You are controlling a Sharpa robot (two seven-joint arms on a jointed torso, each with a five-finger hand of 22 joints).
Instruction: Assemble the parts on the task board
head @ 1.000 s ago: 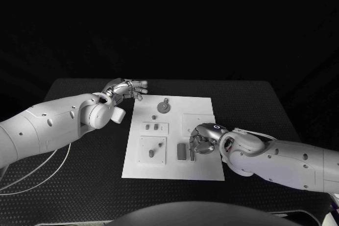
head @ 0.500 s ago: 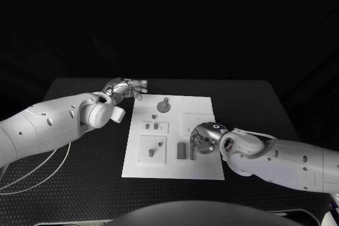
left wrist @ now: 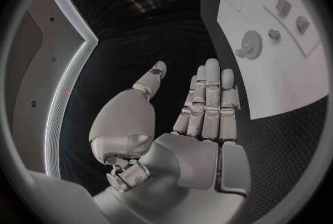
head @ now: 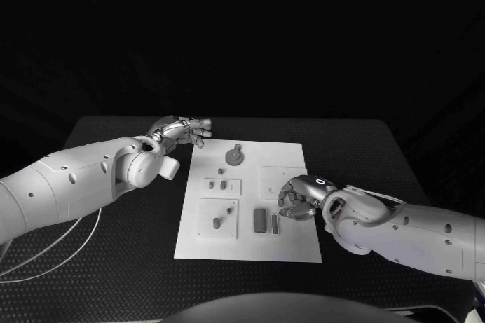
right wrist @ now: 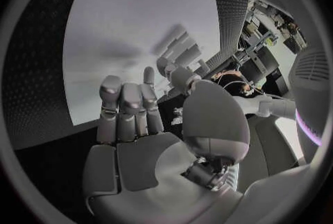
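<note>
While my left hand [head: 180,132] hovers over the black worktop [head: 121,225] just off the upper left corner of the task board [head: 293,246], its fingers are straight and apart and it grasps nothing; the left wrist view confirms an empty palm with extended fingers [left wrist: 208,101]. My right hand [head: 299,198] sits over the centre right of the board, fingers curled inward beside two upright grey bars [head: 265,222]. No part is pinched in it: the head view shows the fingertips empty, and the right wrist view shows the fingers [right wrist: 125,107] straight against the pale board surface with blurred shapes beyond.

The task board lies at the middle of the frame on the worktop. A round gear-like part [head: 235,155] lies near its upper edge. Two small parts [head: 217,186] stand in a raised block at left centre, and further pieces [head: 217,221] sit on a square plate below it.

No legible writing, brand or label is visible on the board, the parts or my arms.
</note>
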